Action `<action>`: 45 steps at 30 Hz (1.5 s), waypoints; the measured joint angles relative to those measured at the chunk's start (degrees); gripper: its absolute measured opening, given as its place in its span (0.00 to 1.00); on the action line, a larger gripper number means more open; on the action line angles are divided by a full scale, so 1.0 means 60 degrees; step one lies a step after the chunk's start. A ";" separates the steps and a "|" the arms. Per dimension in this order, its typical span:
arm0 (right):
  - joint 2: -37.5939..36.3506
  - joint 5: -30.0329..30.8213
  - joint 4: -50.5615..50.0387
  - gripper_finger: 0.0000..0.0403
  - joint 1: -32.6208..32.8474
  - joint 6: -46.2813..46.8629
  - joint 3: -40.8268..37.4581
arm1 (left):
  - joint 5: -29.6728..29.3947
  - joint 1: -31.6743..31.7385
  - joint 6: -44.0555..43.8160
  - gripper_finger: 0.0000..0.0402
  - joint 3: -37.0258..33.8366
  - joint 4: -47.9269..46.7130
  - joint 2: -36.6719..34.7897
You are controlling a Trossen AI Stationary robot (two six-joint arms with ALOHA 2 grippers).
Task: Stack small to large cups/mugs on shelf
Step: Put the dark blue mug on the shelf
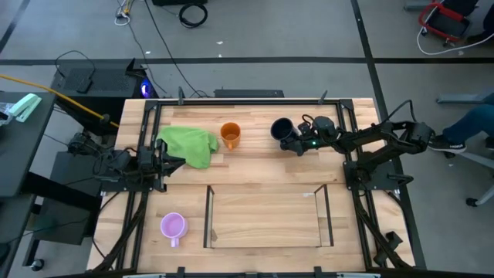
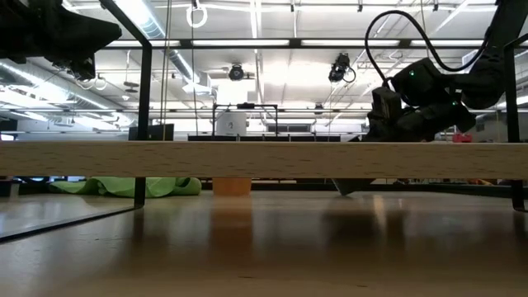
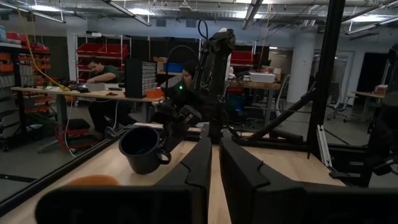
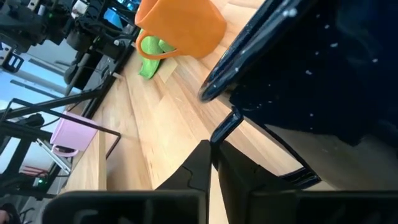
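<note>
With the shelf [image 1: 266, 220] as landmark: the light purple mug [image 1: 173, 226] stands on the bench [image 1: 255, 166] just left of it. Beyond its left end the left gripper [image 1: 176, 161], fingers together, hangs above the green cloth's edge. Behind the shelf stands the orange mug [image 1: 230, 135]; right of that, the right gripper [image 1: 292, 144] has its fingers clamped on the tilted black mug [image 1: 281, 129].

Three mugs [image 1: 281, 129], one shelf [image 1: 265, 245], one green cloth [image 1: 190, 144].

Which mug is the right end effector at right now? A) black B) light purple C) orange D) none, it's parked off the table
A: the right end effector sits at the black mug at the table's far side; the orange mug stands apart beside the green cloth.
</note>
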 joint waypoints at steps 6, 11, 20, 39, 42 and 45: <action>0.0000 0.0000 -0.0018 0.12 0.0000 0.0238 0.0000 | 0.0002 0.0003 -0.0003 0.10 0.0000 0.0001 0.0002; -0.0004 0.0006 -0.0119 0.16 -0.0086 0.0410 0.0011 | 0.0002 0.0000 -0.0003 0.09 0.0000 0.0001 0.0000; -0.0029 0.0038 -0.0439 0.22 -0.0270 0.0400 0.0015 | 0.0000 0.0003 -0.0004 0.11 0.0000 -0.0014 0.0001; -0.0029 0.3077 0.0029 0.22 -0.0270 0.0254 0.0011 | -0.0001 0.0003 0.0001 0.10 0.0000 -0.0065 -0.0001; -0.0029 0.3464 0.0373 0.22 -0.0270 0.0336 0.0011 | -0.0001 0.0000 0.0000 0.11 0.0000 -0.0065 0.0000; -0.0029 0.3649 0.0391 0.22 -0.0273 0.0389 0.0011 | -0.0001 0.0002 0.0001 0.11 0.0000 -0.0061 0.0003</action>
